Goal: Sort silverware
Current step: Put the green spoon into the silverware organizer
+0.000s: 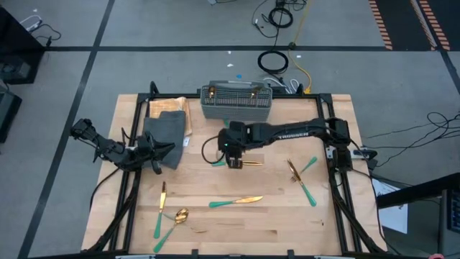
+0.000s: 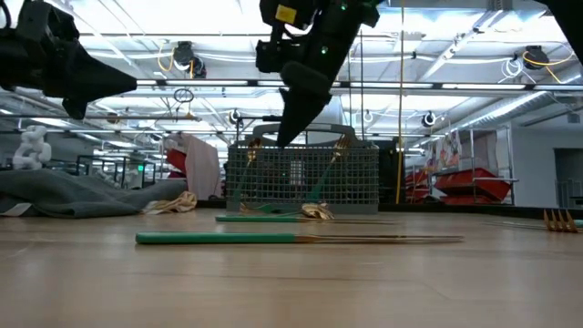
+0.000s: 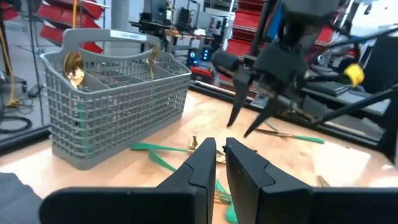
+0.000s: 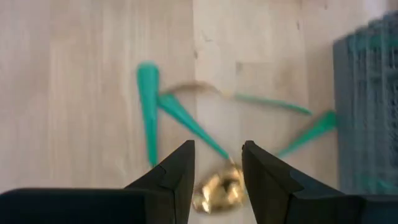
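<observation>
The right gripper (image 1: 234, 160) hangs with fingers parted above a small cluster of silverware (image 4: 186, 121) near the middle of the table (image 1: 287, 216), just in front of the mesh basket (image 1: 236, 103). To pick cleanly, it should come straight down over one teal handle, not the crossing point, and close across its width. The basket at the table's far edge already holds a gold spoon (image 3: 73, 66) — more pieces lie toward the near edge. The left gripper (image 3: 216, 163) waits narrow by the grey cloth (image 1: 165, 129).
</observation>
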